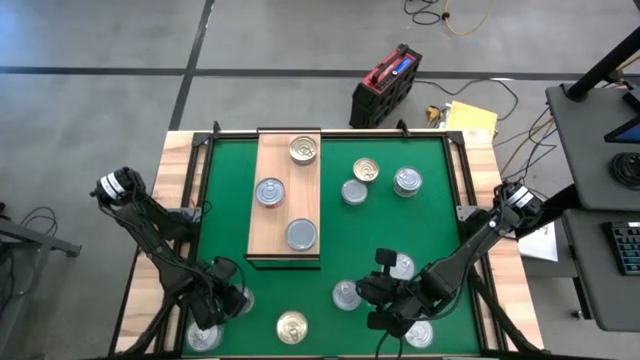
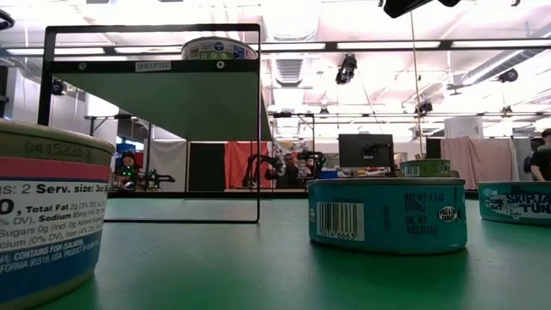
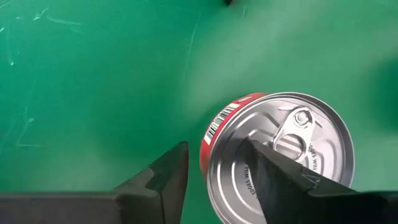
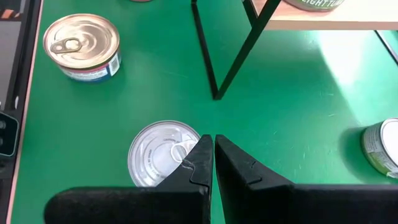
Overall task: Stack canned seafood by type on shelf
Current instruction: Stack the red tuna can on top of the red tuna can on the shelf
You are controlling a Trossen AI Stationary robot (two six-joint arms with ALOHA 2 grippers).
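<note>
Three round flat metal tins point(image 1: 287, 192) resting on light wooden shelf board point(image 1: 272, 225). Left gripper point(image 3: 214, 174) parted over red-banded silver-lidded tin point(image 3: 280, 149) at green desk mat point(image 1: 385, 225) near-left corner, one finger across lid. Right gripper point(image 4: 213, 155) closed above silver tin point(image 4: 155, 152).

Setting: robotics lab / open-plan test hall. Evidence: grey concrete floor w/ dark tape lines point(image 1: 100, 70); loose cables point(image 1: 455, 15) trailing over it; red-and-black power pack point(image 1: 385, 82) parked behind the table; side desk w/ keyboard point(image 1: 625, 245). Low view: ceiling strip lights point(image 2: 387, 45), exposed ducting, ceiling-mounted camera point(image 2: 346, 67), monitor point(image 2: 366, 151), more robot rigs point(image 2: 263, 168) w/ people seated behind. Test shelf carries a printed tag point(image 2: 153, 65).
</note>
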